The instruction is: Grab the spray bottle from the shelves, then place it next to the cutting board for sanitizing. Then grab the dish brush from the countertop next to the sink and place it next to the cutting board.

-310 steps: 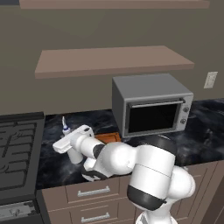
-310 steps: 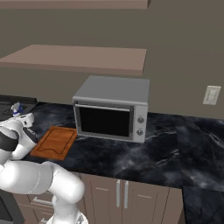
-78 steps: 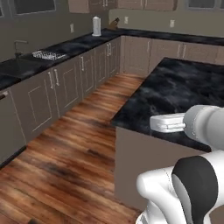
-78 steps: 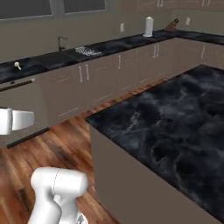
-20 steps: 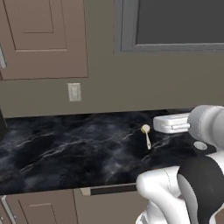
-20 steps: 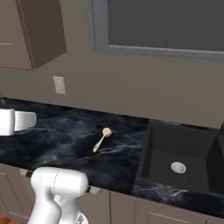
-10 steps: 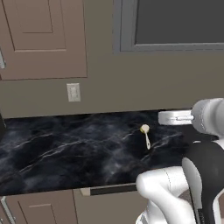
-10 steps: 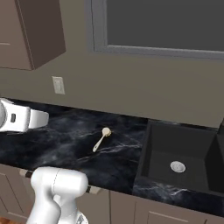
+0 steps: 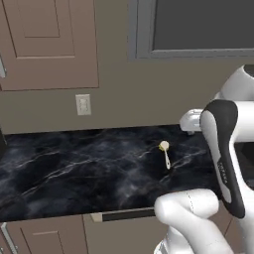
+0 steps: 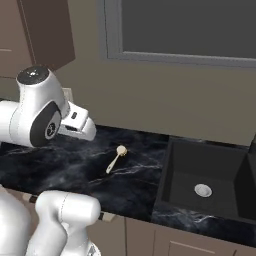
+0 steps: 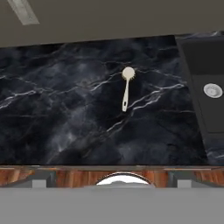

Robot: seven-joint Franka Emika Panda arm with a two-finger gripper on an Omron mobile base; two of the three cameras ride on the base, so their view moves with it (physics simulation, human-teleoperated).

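The dish brush (image 11: 126,92), thin and pale with a small round yellowish head, lies flat on the black marble countertop (image 11: 57,109), left of the sink (image 11: 205,87). It also shows as the brush (image 9: 165,154) in the left base view and the brush (image 10: 115,159) in the right base view. My gripper (image 11: 111,178) hovers above the counter's front edge, open, with nothing between its wide-set fingertips (image 11: 42,178). The hand (image 10: 80,126) hangs above and left of the brush, apart from it. The spray bottle, shelves and cutting board are out of view.
A dark sink basin (image 10: 202,182) with a round drain is sunk into the counter right of the brush. A wall outlet (image 9: 83,104), a brown upper cabinet (image 9: 47,42) and a grey-framed window (image 9: 198,27) line the back wall. Cabinet doors and a dishwasher sit under the counter.
The base views hold steady over the last second. My arm has swung up and forward, carrying the hand out over the counter toward the brush. The brush has not moved.
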